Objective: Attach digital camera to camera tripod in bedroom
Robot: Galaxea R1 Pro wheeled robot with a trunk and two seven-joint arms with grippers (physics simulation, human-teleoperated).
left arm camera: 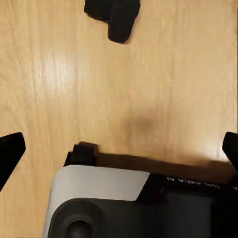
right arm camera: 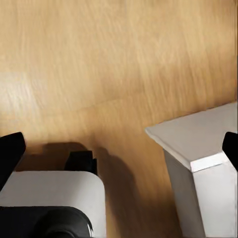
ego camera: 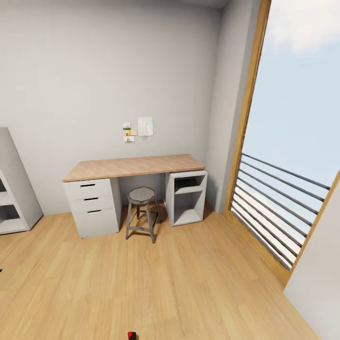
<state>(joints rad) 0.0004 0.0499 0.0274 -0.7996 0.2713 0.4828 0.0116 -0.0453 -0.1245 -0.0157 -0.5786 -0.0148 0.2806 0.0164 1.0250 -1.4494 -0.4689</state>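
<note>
At the very bottom edge of the head view a small black thing with a bright red dot shows, which looks like the digital camera (ego camera: 131,335); most of it is cut off. The camera tripod is out of view. My left gripper (left arm camera: 119,148) hangs over the wood floor, open, its black fingertips (left arm camera: 10,151) wide apart with nothing between them. My right gripper (right arm camera: 119,148) is open too, over bare floor, with its fingertips (right arm camera: 10,151) at the picture's edges.
Ahead, a wood-topped grey desk (ego camera: 134,166) stands against the pale wall, a round stool (ego camera: 141,212) under it. A white shelf (ego camera: 14,198) is at the left, a railed window (ego camera: 283,208) at the right. A pale block (right arm camera: 203,148) lies near my right gripper. An unclear black shape (left arm camera: 114,17) lies on the floor.
</note>
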